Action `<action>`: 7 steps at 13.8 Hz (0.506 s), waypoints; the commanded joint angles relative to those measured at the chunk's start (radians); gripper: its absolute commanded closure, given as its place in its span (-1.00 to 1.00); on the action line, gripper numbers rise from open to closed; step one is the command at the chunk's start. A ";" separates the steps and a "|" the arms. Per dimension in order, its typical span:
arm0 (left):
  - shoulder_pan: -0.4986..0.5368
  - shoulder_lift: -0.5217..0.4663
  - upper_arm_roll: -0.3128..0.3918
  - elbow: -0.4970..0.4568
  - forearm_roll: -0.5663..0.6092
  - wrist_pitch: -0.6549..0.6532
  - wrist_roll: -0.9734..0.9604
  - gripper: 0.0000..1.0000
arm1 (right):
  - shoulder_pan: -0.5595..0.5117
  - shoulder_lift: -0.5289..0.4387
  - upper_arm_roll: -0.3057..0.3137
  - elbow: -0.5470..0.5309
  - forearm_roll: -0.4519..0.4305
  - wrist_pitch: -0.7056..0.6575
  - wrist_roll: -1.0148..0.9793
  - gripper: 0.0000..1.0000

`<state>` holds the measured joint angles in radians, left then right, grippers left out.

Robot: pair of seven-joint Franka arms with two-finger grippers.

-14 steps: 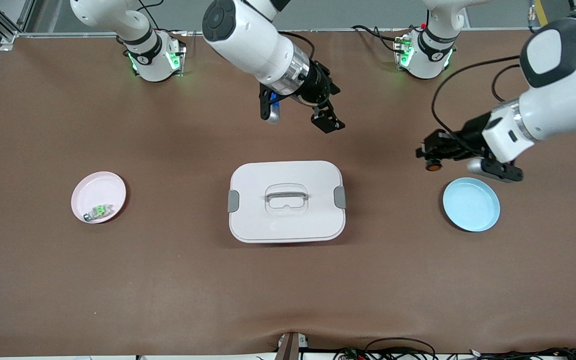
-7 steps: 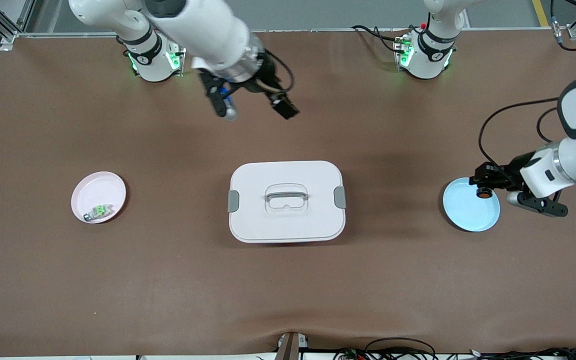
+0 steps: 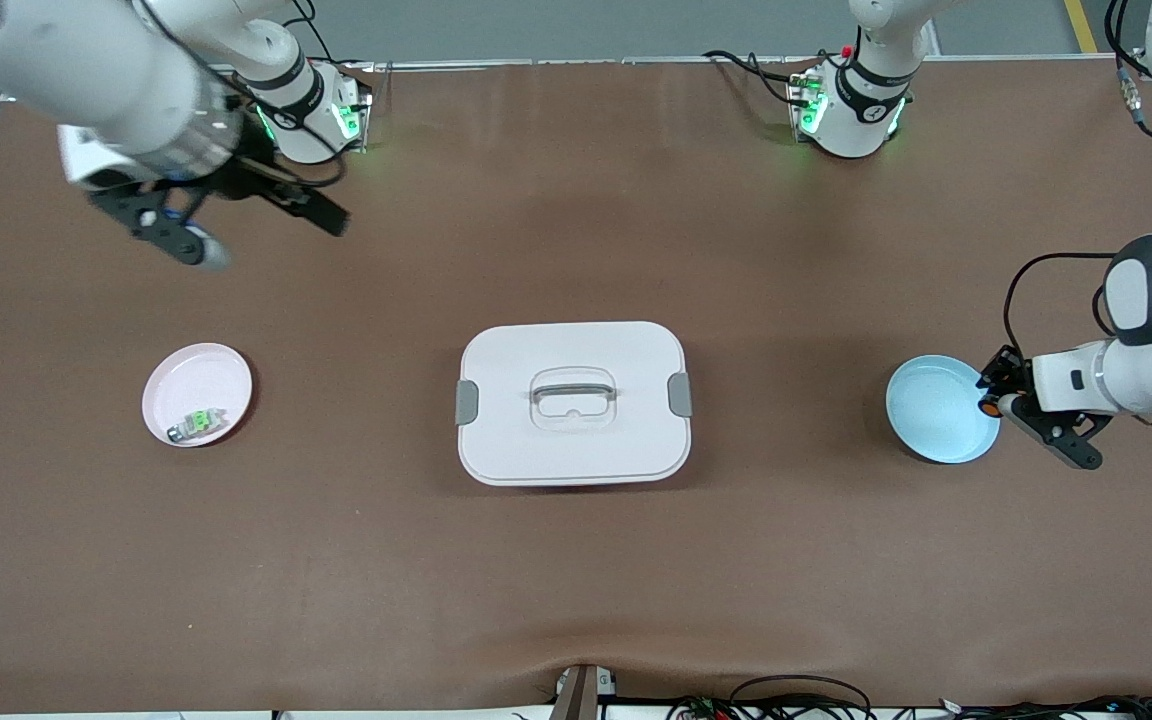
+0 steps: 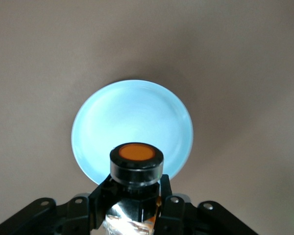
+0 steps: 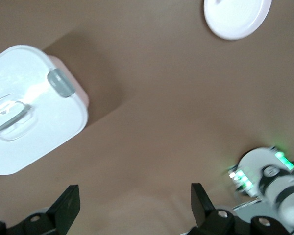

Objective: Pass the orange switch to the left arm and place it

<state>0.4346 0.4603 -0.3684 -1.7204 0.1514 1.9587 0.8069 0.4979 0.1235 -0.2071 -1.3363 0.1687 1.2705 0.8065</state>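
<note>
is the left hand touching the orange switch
Touching. The left wrist view shows the left hand shut on the orange switch, its fingers pressed against the black body, over the blue plate's edge.

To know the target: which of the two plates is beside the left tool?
The blue plate, beside the left tool holding the orange switch; the pink plate holds another switch.

No legible text or labels

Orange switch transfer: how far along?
Done: the orange switch is past the box, at the left arm's end. In hand: left gripper grips it at the blue plate rim. Left: set it down and release. Right gripper draws back open near its base.
</note>
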 commanded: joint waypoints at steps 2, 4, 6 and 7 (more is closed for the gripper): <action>0.019 0.095 -0.014 0.018 0.100 0.084 0.184 1.00 | -0.152 -0.067 0.014 -0.064 -0.083 -0.011 -0.338 -1.00; 0.018 0.139 -0.014 0.018 0.149 0.114 0.233 1.00 | -0.234 -0.067 0.014 -0.076 -0.083 -0.002 -0.465 -1.00; 0.015 0.158 -0.014 0.009 0.198 0.124 0.250 0.95 | -0.292 -0.068 0.014 -0.096 -0.101 0.022 -0.582 -1.00; 0.010 0.162 -0.014 0.004 0.224 0.124 0.252 0.93 | -0.315 -0.077 0.014 -0.113 -0.109 0.038 -0.634 -1.00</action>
<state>0.4434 0.6142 -0.3702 -1.7202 0.3265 2.0797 1.0346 0.2231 0.0835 -0.2131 -1.3952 0.0905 1.2746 0.2567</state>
